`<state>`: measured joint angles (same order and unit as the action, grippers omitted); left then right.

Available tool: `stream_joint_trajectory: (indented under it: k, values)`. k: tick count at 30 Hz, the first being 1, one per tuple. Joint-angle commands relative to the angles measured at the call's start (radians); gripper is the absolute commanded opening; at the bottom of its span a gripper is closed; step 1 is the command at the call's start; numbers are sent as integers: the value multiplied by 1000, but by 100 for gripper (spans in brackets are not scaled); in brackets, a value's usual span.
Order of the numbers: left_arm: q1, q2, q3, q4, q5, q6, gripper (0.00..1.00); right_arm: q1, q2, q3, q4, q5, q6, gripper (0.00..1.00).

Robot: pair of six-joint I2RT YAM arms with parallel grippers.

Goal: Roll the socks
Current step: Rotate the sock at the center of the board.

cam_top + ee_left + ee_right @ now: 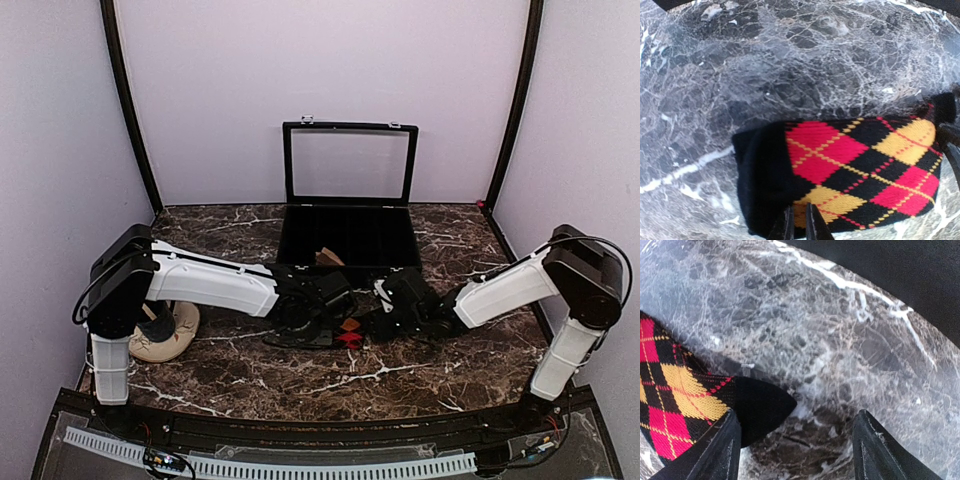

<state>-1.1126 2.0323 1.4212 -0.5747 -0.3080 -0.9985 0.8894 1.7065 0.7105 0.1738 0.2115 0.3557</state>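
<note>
Argyle sock (855, 170), edge apparently within left hand (800, 212), toe beside right hand (796, 430).

Pale lilac walls (330, 60) with black corner posts (129, 110) enclose a dark marble table (250, 375).

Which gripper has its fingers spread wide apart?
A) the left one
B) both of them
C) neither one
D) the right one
D: the right gripper stands wide open, while the left gripper is pinched shut on the argyle sock.
</note>
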Motion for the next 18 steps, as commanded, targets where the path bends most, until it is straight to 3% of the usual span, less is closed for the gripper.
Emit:
stream_joint_trajectory:
  k: [1,18]
  values:
    - [8,-22,11,-28,-26,90,13,32,-11,-46,-118,7,37,70]
    - [27,-23,-41,71,41,215,13,163,-139,-124,-187,26,143,70]
